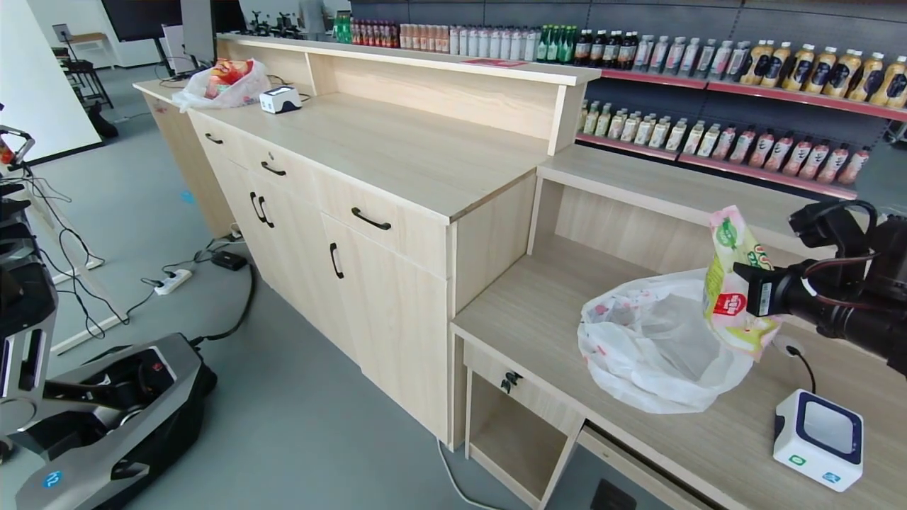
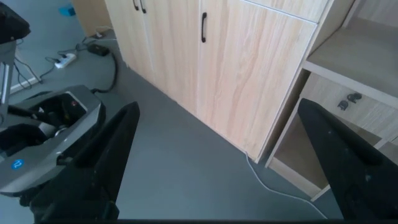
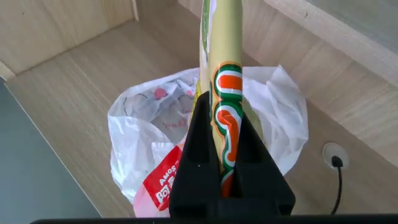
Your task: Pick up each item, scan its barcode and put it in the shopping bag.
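Right gripper (image 3: 222,134) grasps a yellow-green snack packet (image 3: 221,37) above the white shopping bag (image 1: 652,347) on the tabletop (image 1: 538,312); left gripper (image 2: 217,109) spread, released.

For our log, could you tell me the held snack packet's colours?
Pale yellow snack packet, with green, orange and red markings; head view best.

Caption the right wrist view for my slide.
Right gripper holds a snack packet above the open shopping bag on the counter.
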Controlling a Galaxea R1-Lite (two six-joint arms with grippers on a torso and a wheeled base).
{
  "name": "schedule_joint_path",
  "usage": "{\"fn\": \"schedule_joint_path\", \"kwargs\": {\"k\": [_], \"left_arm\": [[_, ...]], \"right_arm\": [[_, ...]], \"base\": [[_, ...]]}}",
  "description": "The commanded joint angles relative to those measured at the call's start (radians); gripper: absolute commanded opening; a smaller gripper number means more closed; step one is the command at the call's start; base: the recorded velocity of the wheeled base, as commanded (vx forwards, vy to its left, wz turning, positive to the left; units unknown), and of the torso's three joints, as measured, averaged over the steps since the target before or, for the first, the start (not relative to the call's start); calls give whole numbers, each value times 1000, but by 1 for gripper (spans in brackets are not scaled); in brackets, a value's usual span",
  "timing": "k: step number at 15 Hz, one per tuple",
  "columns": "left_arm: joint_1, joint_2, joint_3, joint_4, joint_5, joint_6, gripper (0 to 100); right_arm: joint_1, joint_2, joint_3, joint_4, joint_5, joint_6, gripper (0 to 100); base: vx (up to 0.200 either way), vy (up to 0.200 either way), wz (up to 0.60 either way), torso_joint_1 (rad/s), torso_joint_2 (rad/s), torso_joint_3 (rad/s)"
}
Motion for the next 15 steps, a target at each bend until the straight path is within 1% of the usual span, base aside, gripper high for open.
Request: {"fn": "schedule_joint_path", "kwargs": {"k": [1,6,9,15], "left_arm": [[1,0,0,0,0,-1,100],[1,0,0,0,0,-1,100],[1,0,0,0,0,-1,100],[1,0,0,0,0,-1,100]], "right_arm": [[26,145,-91,-9,2,84,0],[42,342,-218,-29,2,106,0],[40,424,-247,-86,2,106,0],[48,513,-290,-114,4,111,0]], "base": [[0,0,0,0,0,0],[0,0,0,0,0,0],[0,0,0,0,0,0],[0,0,0,0,0,0]]}}
